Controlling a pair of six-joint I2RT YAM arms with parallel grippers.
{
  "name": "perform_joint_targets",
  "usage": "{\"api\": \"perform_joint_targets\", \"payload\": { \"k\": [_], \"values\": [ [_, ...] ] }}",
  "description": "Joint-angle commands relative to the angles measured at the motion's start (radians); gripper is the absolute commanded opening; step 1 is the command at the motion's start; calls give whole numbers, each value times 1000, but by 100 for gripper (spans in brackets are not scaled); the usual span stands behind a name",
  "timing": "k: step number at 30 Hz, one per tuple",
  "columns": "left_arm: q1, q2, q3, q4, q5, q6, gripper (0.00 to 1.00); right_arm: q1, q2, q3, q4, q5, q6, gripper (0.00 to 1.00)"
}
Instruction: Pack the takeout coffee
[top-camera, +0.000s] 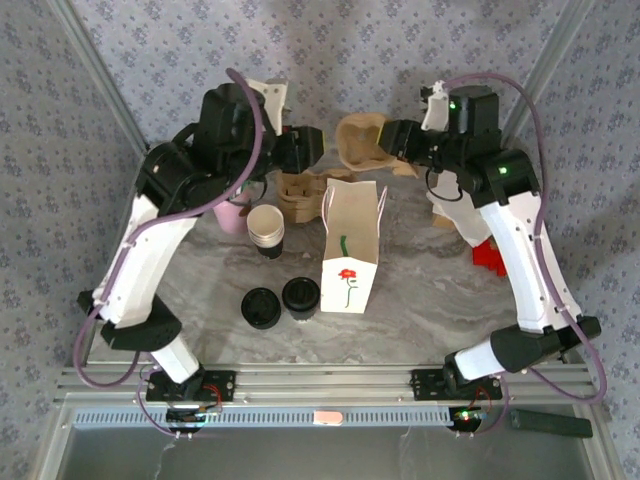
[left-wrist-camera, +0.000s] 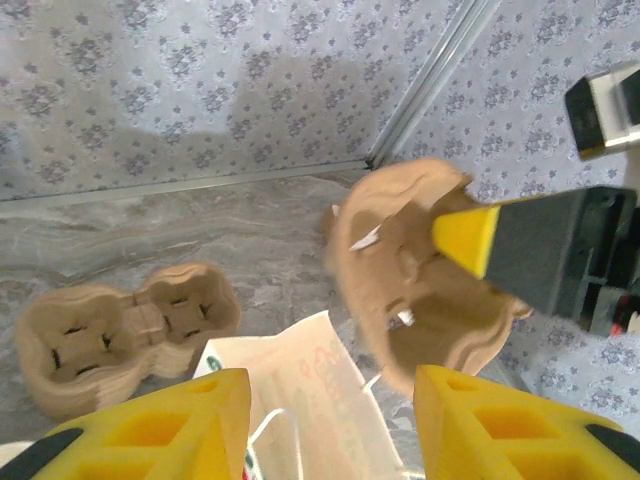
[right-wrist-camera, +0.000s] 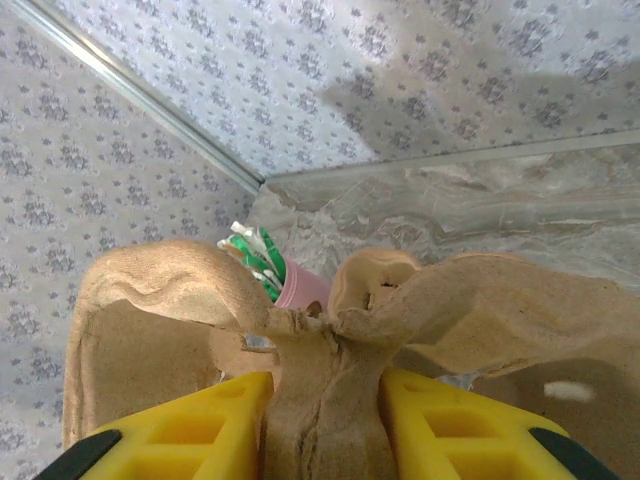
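Note:
The takeout coffee (top-camera: 300, 296), a black-lidded cup, stands on the marble table left of the white paper bag (top-camera: 350, 245). A brown pulp cup carrier (top-camera: 360, 140) hangs in the air above the bag's far end, and my right gripper (top-camera: 392, 140) is shut on it. The right wrist view shows the carrier's middle ridge (right-wrist-camera: 325, 370) pinched between the yellow fingers of the right gripper (right-wrist-camera: 325, 420). My left gripper (top-camera: 312, 146) hovers just left of the carrier, apart from it. The left gripper (left-wrist-camera: 330, 430) is open with nothing between its fingers, above the bag's open top (left-wrist-camera: 300, 400) and facing the carrier (left-wrist-camera: 420, 300).
A stack of brown carriers (top-camera: 300, 195) (left-wrist-camera: 120, 335) lies behind the bag. A stack of lidless white cups (top-camera: 265, 228) and a pink cup of green packets (top-camera: 232, 215) (right-wrist-camera: 295, 285) stand at the left. A low pile of black lids (top-camera: 260, 308) sits beside the coffee. Red items (top-camera: 490, 255) lie at the right.

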Motion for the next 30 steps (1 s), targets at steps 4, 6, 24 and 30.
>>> {"api": "perform_joint_targets", "payload": {
  "k": [4,6,24,30],
  "values": [
    [-3,-114,-159,64,-53,-4,49,-58,-50,39,-8,-30,17,32],
    [-4,-113,-190,56,-38,-19,49,-78,-64,39,-8,-37,24,32],
    [-64,179,-173,-111,18,-36,61,-180,-299,-4,-167,66,-80,33],
    [-77,263,-106,-188,-68,-20,36,-182,-336,-13,-193,74,-93,33]
  ]
}}
